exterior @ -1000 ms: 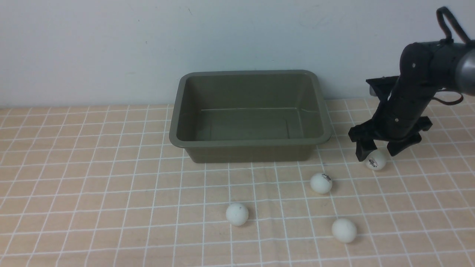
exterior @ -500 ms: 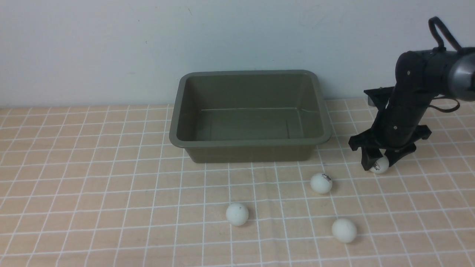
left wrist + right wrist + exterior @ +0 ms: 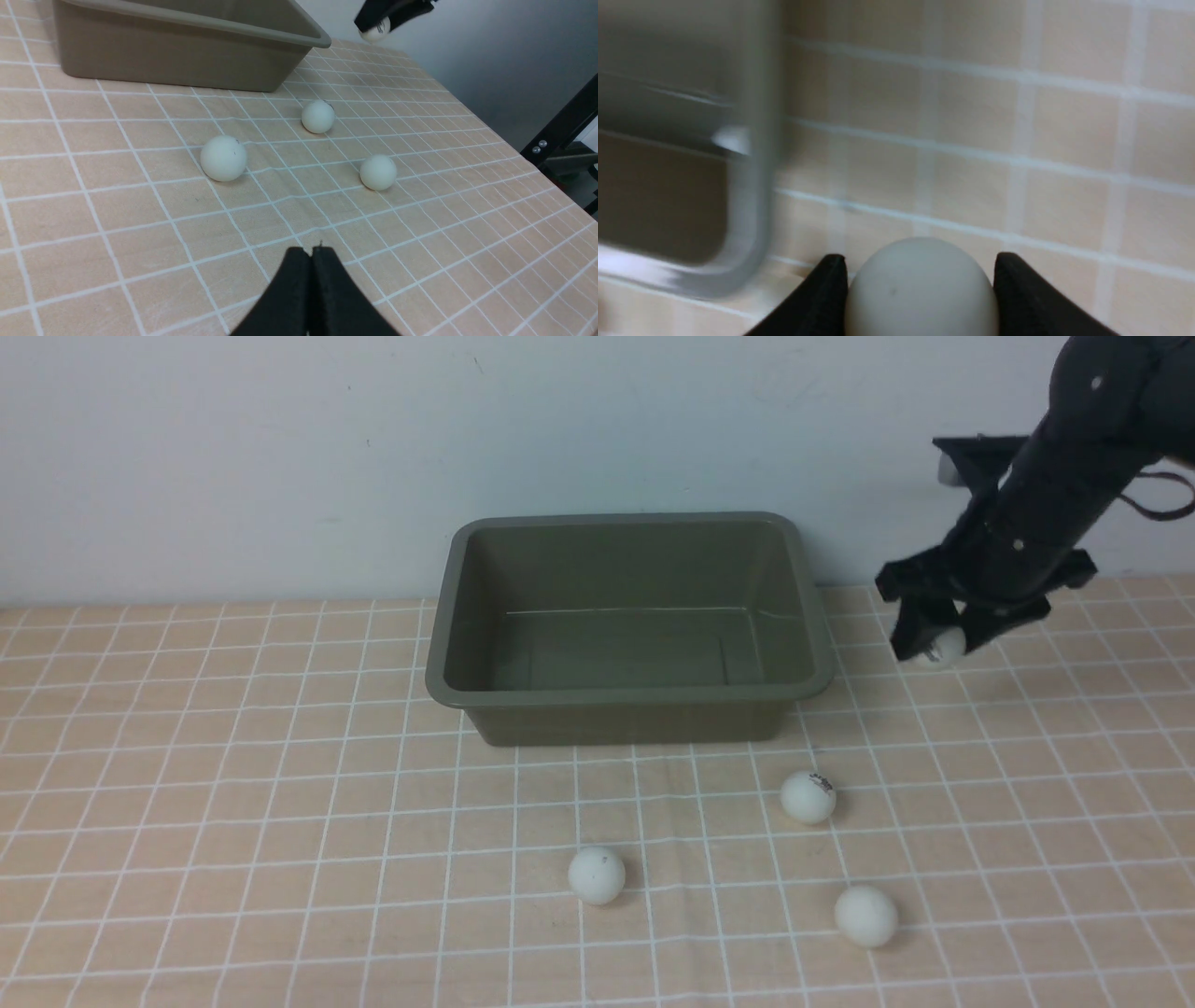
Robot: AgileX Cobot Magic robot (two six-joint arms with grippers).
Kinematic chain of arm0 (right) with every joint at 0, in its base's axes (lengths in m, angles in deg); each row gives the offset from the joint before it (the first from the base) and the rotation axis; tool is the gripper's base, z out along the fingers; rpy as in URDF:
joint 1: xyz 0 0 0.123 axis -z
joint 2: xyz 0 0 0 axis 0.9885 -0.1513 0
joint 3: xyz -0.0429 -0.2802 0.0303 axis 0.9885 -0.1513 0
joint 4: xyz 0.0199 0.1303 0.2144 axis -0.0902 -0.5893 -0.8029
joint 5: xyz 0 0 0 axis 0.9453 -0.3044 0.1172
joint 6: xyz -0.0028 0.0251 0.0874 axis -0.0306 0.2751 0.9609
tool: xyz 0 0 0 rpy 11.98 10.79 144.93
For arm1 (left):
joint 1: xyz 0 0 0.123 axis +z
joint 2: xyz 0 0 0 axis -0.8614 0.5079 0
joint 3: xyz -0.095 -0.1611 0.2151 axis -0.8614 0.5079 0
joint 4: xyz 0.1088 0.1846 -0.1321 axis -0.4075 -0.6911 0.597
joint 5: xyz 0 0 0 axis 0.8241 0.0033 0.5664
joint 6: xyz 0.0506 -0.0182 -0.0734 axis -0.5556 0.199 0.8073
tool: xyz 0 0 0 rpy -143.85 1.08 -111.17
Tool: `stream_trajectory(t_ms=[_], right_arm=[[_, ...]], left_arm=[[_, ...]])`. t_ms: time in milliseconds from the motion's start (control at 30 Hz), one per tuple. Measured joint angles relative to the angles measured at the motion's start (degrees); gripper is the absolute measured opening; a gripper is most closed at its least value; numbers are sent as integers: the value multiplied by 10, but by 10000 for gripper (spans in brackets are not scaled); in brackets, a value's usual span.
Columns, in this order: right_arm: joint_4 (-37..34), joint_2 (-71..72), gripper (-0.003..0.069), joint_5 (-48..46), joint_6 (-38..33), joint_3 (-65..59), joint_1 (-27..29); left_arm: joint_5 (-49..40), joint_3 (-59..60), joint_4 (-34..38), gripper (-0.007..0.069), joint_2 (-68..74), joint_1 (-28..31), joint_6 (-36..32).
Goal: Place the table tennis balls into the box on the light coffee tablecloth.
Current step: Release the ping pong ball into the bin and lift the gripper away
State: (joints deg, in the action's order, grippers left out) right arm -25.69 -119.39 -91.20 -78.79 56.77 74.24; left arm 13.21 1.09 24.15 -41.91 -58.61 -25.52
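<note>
The olive-green box [image 3: 630, 691] stands empty at the back middle of the light coffee tablecloth [image 3: 233, 803]. My right gripper [image 3: 936, 639] is shut on a white table tennis ball [image 3: 943, 646] and holds it in the air to the right of the box; the ball fills the gap between the black fingers in the right wrist view [image 3: 920, 289]. Three more balls lie on the cloth in front of the box [image 3: 808, 796] [image 3: 597, 875] [image 3: 865, 916]. My left gripper [image 3: 310, 254] is shut and empty, low over the cloth near them.
A pale wall runs behind the box. The box's corner [image 3: 747, 186] shows blurred in the right wrist view. The cloth's right edge and a dark frame [image 3: 560, 126] show in the left wrist view.
My right gripper closed on the ball on the cloth, then lifted it up and back, level with the box's rim. The other three balls have not moved.
</note>
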Motion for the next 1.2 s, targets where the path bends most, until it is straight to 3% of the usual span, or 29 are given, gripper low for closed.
stream_trajectory(t_ms=[100,233,467,667,967,1067,1200], right_arm=[[-80,-1,363,7,-41,29,-8],[-124,-12,363,46,-63,46,-40],[-114,-56,363,116,-109,46,-115],[-119,-83,369,135,-139,46,-131],[-115,-93,511,148,-144,50,-130],[-112,-95,519,136,-144,70,-130],[-94,-97,519,45,-144,149,-128]], left_arm=[[0,0,0,-69,0,0,0],[0,0,0,-69,0,0,0],[0,0,0,-69,0,0,0],[0,0,0,-69,0,0,0],[0,0,0,-69,0,0,0],[-1,0,0,-69,0,0,0],[-9,0,0,-69,0,0,0]])
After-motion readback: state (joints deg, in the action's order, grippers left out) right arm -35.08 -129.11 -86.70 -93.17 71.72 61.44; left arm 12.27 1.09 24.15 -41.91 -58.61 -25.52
